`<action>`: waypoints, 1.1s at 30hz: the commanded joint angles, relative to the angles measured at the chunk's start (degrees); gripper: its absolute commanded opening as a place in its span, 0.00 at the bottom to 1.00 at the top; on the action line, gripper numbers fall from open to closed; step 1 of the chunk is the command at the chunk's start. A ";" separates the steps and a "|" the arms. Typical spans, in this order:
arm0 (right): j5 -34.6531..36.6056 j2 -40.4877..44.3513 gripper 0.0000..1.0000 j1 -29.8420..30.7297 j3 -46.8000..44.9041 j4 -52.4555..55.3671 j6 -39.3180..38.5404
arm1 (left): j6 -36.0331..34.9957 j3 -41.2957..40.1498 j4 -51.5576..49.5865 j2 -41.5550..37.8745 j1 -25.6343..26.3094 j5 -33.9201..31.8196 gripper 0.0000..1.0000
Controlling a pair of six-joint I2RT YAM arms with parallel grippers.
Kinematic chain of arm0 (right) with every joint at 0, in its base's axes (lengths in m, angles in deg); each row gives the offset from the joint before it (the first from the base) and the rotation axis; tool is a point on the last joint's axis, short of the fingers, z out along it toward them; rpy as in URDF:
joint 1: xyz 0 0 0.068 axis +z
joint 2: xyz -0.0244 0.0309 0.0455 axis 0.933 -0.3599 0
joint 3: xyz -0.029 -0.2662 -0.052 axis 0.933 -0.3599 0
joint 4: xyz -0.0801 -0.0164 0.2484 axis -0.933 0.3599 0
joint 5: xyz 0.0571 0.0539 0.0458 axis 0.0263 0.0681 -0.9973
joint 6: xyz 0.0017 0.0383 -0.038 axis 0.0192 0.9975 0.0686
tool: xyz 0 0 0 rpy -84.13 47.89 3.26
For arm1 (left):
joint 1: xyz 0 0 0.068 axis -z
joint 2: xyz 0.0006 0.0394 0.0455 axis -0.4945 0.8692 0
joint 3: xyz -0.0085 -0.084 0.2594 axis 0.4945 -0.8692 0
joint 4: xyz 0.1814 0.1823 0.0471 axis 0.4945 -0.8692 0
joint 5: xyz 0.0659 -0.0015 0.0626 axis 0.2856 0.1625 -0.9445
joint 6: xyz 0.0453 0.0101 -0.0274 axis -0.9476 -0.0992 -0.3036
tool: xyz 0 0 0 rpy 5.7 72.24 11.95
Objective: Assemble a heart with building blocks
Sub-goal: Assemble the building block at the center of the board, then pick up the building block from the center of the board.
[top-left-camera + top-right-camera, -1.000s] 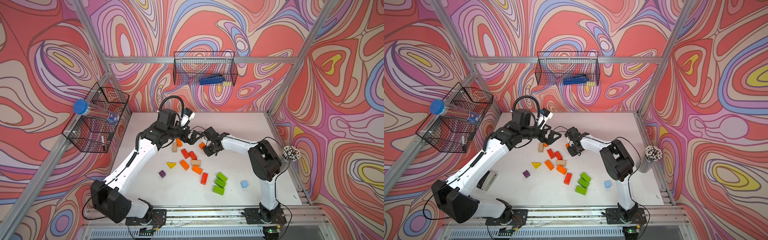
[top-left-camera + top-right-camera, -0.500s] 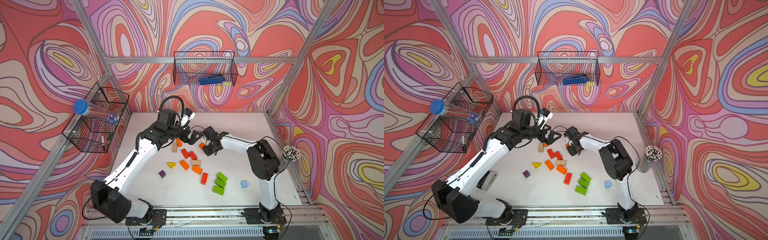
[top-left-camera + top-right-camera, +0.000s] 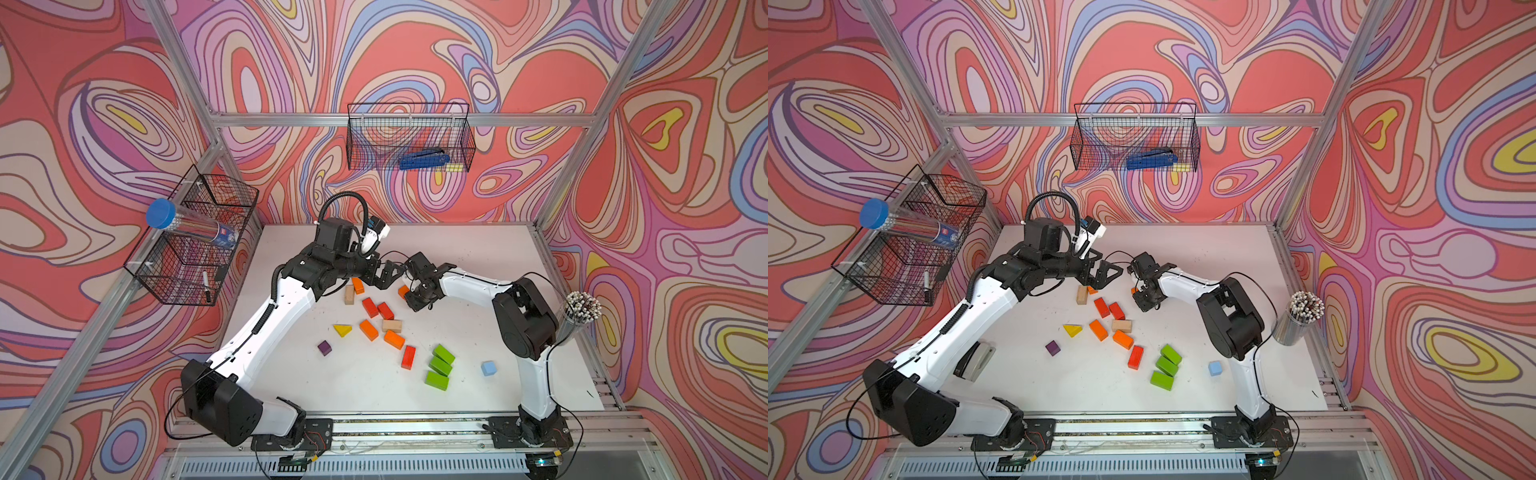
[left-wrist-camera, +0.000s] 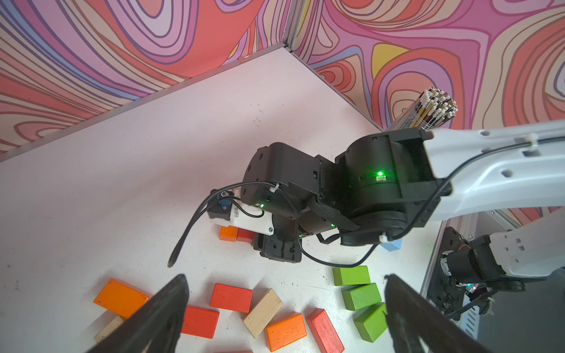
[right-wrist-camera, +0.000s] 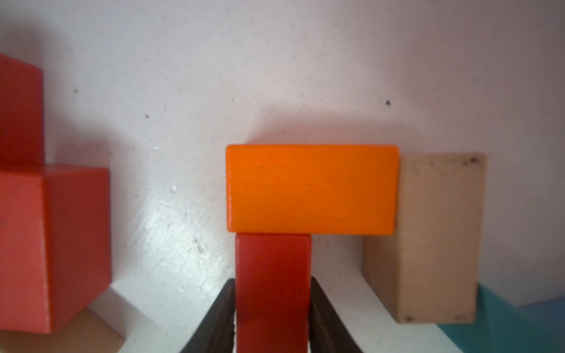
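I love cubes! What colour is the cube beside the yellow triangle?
The cube is purple, clearest in a top view.

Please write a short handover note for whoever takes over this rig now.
Left end effector: open, empty.
Right end effector: fingers flank a red wooden brick butted against an orange wooden brick; grip unclear.
Three green wooden bricks, a light blue wooden cube, a purple wooden cube and a yellow wooden wedge lie loose on the white table.
Done: few bricks joined. Left: most of the heart.
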 commanded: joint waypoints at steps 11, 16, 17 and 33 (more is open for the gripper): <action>-0.60 8.46 0.63 -0.14 -13.31 -4.85 6.44 | 5.66 1.15 -3.17 0.25 -0.23 -6.21 1.00; -0.75 15.66 0.63 -0.19 -19.92 -8.46 10.19 | 13.62 -0.32 -9.32 2.48 -0.25 -18.09 0.97; -0.95 16.81 0.64 -0.15 -20.95 -9.06 10.86 | 15.05 -0.71 -10.04 3.08 -0.25 -20.07 0.97; 1.12 40.10 0.98 -0.20 -33.67 -16.60 21.67 | 25.67 12.76 -19.53 31.15 -2.49 -35.83 0.94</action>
